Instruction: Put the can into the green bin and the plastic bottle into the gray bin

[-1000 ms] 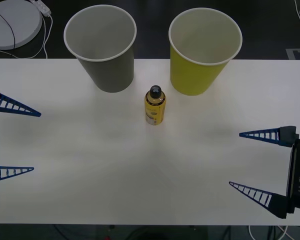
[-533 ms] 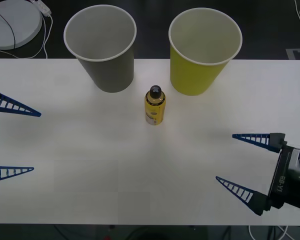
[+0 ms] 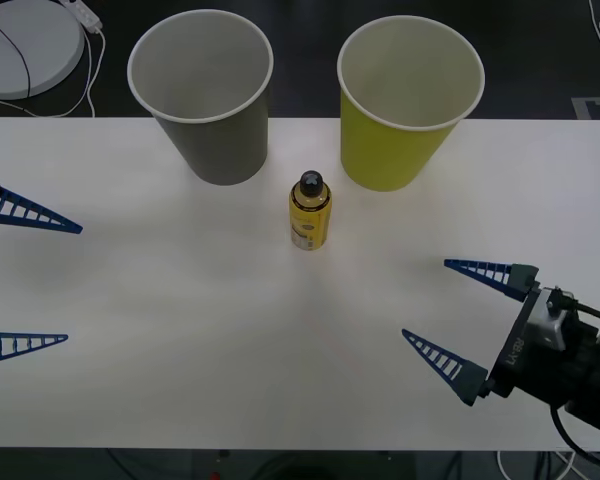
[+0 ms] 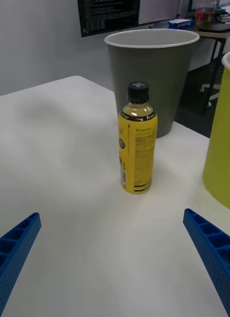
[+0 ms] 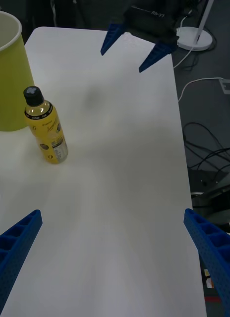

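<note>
The plastic bottle of yellow drink stands upright on the white table, just in front of the gap between the two bins. Behind it to the left is the gray bin, and to the right the green bin. My right gripper is open at the table's right front, angled toward the bottle and well short of it. My left gripper is open at the left edge, far from the bottle. No can is in view.
A round white disc with a cable lies on the dark floor beyond the table's far left corner. The table's far edge runs just behind the bins. More cables trail on the floor past the table's right side.
My right gripper has moved forward and left across the table toward the bottle, turning to face it. The left gripper, the bottle and both bins have stayed put.
</note>
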`<action>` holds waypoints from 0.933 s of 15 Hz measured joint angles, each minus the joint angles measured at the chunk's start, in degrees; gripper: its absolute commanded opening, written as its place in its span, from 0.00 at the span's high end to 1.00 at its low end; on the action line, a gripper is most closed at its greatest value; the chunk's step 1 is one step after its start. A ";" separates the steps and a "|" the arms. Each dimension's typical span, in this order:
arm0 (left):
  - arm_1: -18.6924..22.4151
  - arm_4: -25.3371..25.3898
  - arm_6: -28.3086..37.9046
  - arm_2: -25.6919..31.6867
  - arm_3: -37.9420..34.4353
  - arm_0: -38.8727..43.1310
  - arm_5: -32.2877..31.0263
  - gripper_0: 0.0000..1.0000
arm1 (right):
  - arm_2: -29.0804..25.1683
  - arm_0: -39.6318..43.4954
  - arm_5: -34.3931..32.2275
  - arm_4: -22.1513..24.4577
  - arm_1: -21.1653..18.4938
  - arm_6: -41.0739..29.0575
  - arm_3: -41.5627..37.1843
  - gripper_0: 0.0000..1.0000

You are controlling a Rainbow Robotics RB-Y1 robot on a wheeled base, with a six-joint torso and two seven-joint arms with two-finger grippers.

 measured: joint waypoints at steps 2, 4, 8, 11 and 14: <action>0.00 0.00 0.00 0.00 0.00 0.00 0.00 0.00 | 1.54 -2.05 0.23 0.20 1.70 0.75 2.21 0.00; 0.00 0.00 0.00 0.00 0.00 0.00 0.00 0.00 | 3.06 -4.19 0.77 0.26 3.65 1.82 4.45 0.00; 0.00 0.00 0.00 0.00 0.00 0.00 0.00 0.00 | 6.05 -6.72 5.43 1.08 5.51 3.24 5.74 0.00; 0.00 0.00 0.00 0.00 0.00 0.00 0.00 0.00 | 8.33 -8.42 9.21 1.09 6.09 3.60 5.74 0.00; 0.00 0.00 0.00 0.00 0.00 0.00 0.00 0.00 | 11.17 -10.70 12.99 1.09 6.90 3.63 5.75 0.00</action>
